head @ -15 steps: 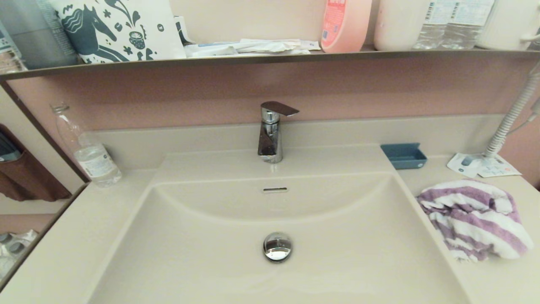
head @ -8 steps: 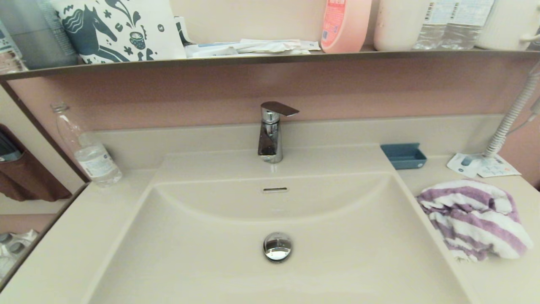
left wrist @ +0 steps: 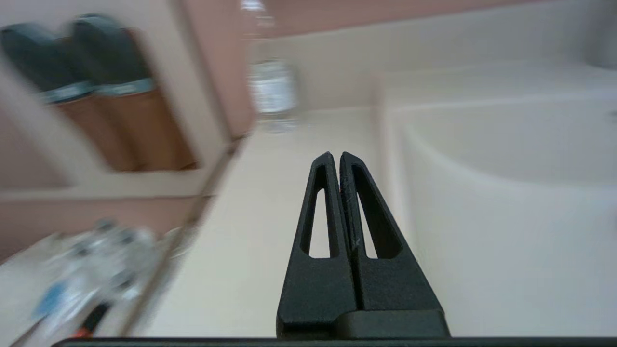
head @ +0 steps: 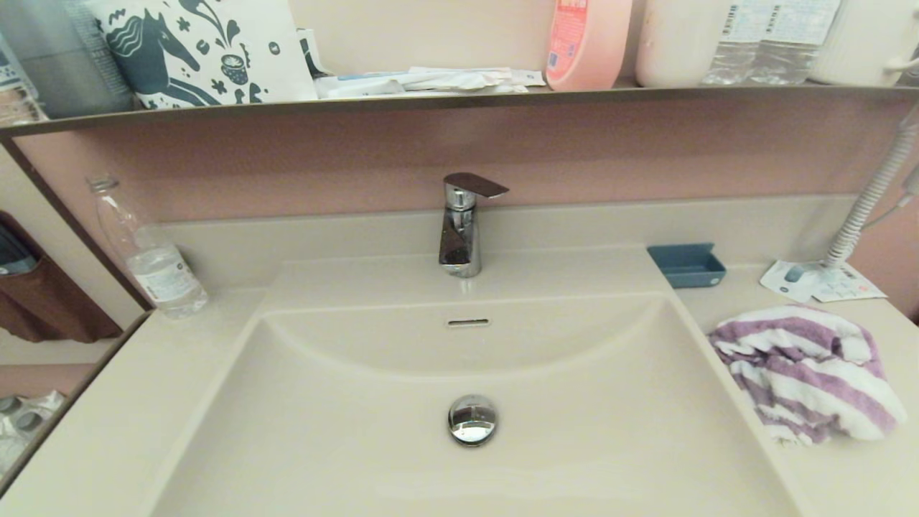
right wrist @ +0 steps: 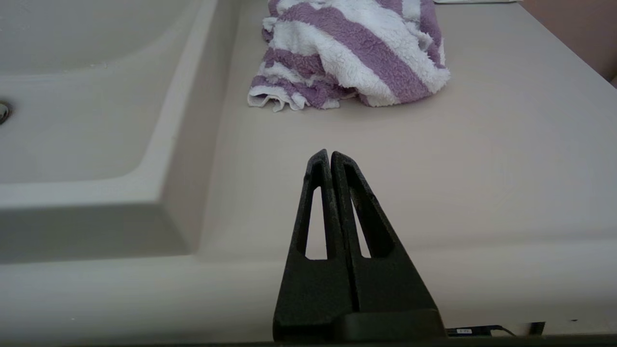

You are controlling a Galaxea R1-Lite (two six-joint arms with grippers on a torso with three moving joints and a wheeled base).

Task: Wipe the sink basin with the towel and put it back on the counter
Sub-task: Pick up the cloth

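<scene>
The purple-and-white striped towel (head: 808,373) lies bunched on the cream counter (head: 854,474) just right of the sink basin (head: 359,431). The basin has a slot overflow (head: 468,322) and a chrome drain plug (head: 472,419). Neither arm shows in the head view. In the right wrist view my right gripper (right wrist: 329,155) is shut and empty above the counter's front part, with the towel (right wrist: 352,53) some way ahead of it. In the left wrist view my left gripper (left wrist: 335,156) is shut and empty over the counter (left wrist: 289,202) left of the basin (left wrist: 506,193).
A chrome faucet (head: 463,226) stands behind the basin. A plastic water bottle (head: 147,255) stands at the back left, a blue soap dish (head: 687,264) and a leaflet (head: 818,281) at the back right. A dark-edged shelf (head: 459,99) above carries bottles and a pouch.
</scene>
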